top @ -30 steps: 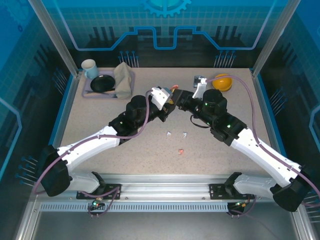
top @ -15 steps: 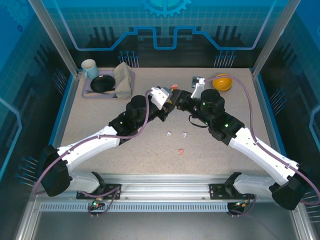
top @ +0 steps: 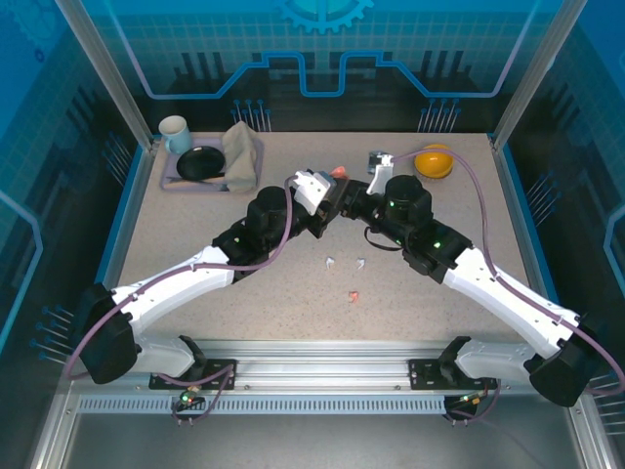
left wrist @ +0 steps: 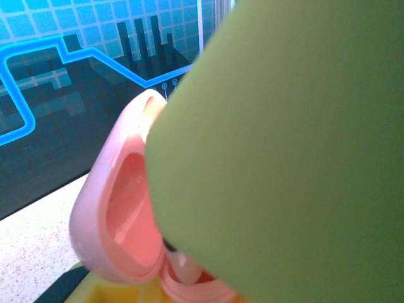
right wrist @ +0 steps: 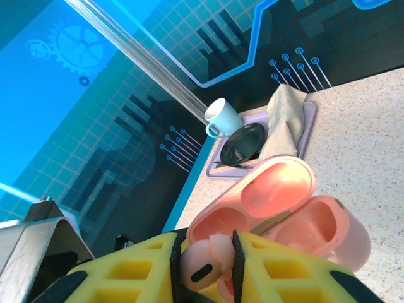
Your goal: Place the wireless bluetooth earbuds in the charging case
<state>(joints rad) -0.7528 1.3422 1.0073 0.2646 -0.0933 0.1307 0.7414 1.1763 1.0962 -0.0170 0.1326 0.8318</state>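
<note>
The right gripper (right wrist: pixel 203 270) pinched a salmon-pink earbud (right wrist: pixel 205 264) between its yellow pads (right wrist: pixel 287 281), just in front of the open pink charging case (right wrist: pixel 284 211), whose wells faced it. The left gripper (top: pixel 329 198) held that case off the speckled table (top: pixel 244 313), its pads closed on the base. On the table, nearer the arm bases, lay a white earbud (top: pixel 331 262), a second white earbud (top: pixel 360 262) near it, and a second pink earbud (top: pixel 353 296) nearer still, none touching.

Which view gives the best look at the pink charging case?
The right wrist view: the pink charging case is open, both wells and lid showing. The left wrist view gives part of its lid behind a finger pad; the top external view, a small salmon speck.
</note>
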